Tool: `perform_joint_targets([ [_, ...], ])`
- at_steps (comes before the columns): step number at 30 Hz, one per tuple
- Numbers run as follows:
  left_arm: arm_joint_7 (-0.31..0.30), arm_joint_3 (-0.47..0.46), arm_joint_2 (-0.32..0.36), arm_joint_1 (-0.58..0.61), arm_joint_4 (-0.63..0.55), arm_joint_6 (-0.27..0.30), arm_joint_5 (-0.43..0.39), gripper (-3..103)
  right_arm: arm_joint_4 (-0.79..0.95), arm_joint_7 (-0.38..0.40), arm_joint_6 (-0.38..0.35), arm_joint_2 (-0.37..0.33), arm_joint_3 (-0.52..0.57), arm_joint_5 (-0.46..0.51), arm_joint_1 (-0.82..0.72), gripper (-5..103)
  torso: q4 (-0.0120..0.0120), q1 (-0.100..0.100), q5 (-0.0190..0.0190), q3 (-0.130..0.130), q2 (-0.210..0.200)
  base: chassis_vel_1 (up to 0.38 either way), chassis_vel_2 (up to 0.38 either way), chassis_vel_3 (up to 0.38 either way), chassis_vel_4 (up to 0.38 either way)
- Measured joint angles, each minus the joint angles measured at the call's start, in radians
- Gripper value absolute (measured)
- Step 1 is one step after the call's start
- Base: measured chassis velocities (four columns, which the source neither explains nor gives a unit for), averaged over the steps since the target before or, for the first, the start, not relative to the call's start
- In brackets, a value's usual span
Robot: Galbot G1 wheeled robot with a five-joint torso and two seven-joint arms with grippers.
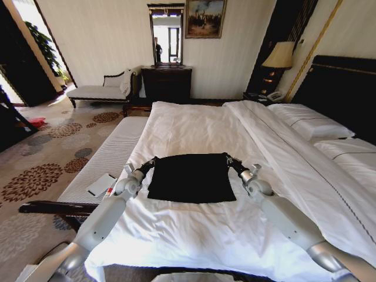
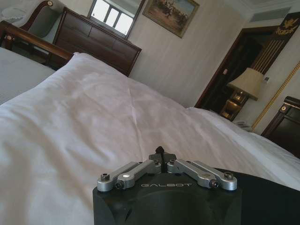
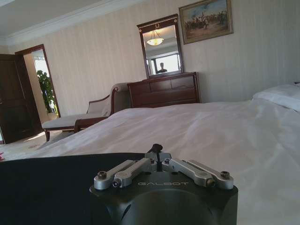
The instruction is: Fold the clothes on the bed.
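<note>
Black T-shirt on bed

T-shirt: soft matt black cloth, lying smooth. Bed: white cotton-like sheet, matt, lightly creased; headboard at far right of dark polished wood. Left hand: matt black plastic housing, brushed silver metal linkages with dark screws. Right hand: same finish. Bench to the left: white ribbed fabric, dark glossy wooden frame. Carpet: patterned pile.
</note>
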Motion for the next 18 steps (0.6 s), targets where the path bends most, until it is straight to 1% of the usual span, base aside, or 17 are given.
perform_joint_targets([
  [2,0.002,-0.013,0.022,0.033,-0.035,0.000,-0.010,0,0.018,-0.001,0.004,-0.002,0.029,-0.001,-0.043,0,0.0001,0.000,0.0002,0.000,0.000,0.000,0.000,0.000,0.000],
  [6,0.002,-0.030,0.045,0.072,-0.075,-0.001,-0.017,0,0.038,-0.011,0.015,-0.016,0.062,-0.011,-0.092,0,0.0003,0.000,0.0001,0.000,0.000,0.000,0.000,0.000,0.000],
  [9,0.002,-0.037,0.054,0.091,-0.097,-0.001,-0.019,0,0.052,-0.013,0.020,-0.025,0.083,-0.012,-0.117,0,0.0003,0.000,-0.0002,0.000,0.000,0.000,0.000,0.000,0.000],
  [11,0.000,-0.039,0.064,0.105,-0.115,-0.002,-0.019,0,0.067,-0.013,0.021,-0.031,0.101,-0.015,-0.140,0,0.0001,0.000,0.0003,0.000,0.000,0.000,0.000,0.000,0.000],
  [15,-0.004,-0.042,0.076,0.120,-0.134,-0.004,-0.019,0,0.083,-0.015,0.029,-0.038,0.125,-0.029,-0.167,0,0.0002,0.000,-0.0001,0.000,0.000,0.000,0.000,0.000,0.000],
  [18,-0.007,-0.054,0.093,0.162,-0.166,-0.009,-0.009,0,0.107,-0.019,0.046,-0.037,0.157,-0.063,-0.213,0,0.0001,0.000,-0.0002,0.000,0.000,0.000,0.000,0.000,0.000],
])
